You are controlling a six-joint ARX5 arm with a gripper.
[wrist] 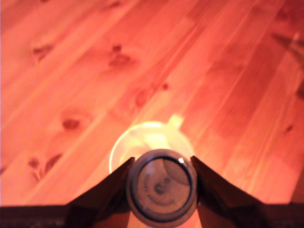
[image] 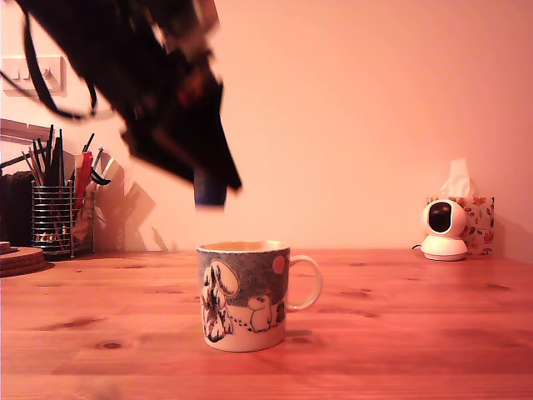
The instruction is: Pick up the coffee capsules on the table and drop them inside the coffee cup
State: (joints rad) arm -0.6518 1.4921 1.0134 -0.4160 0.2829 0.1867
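Ext. view: black gripper (image: 212,193) hangs above cream ceramic mug w/ grey-blue cartoon band (image: 243,296), blurred; a dark blue bit shows at its tip, directly over the mug's mouth, clear air between tip and rim. Mug stands upright on wooden plank table (image: 400,333), loop handle toward ext. view's right. Wrist view gives what ext. can't: small dark blue plastic capsule w/ pale round label (wrist: 161,186) pinched between both fingers (wrist: 111,187), lid facing cam, mug's open cream interior (wrist: 149,137) right beneath it, handle pointing away. Ext. only: wire utensil holder (image: 52,218) at far left by wall, white dome camera (image: 444,229) and floral tissue box (image: 477,223) far right. Bare boards all round the mug, both sides and front.
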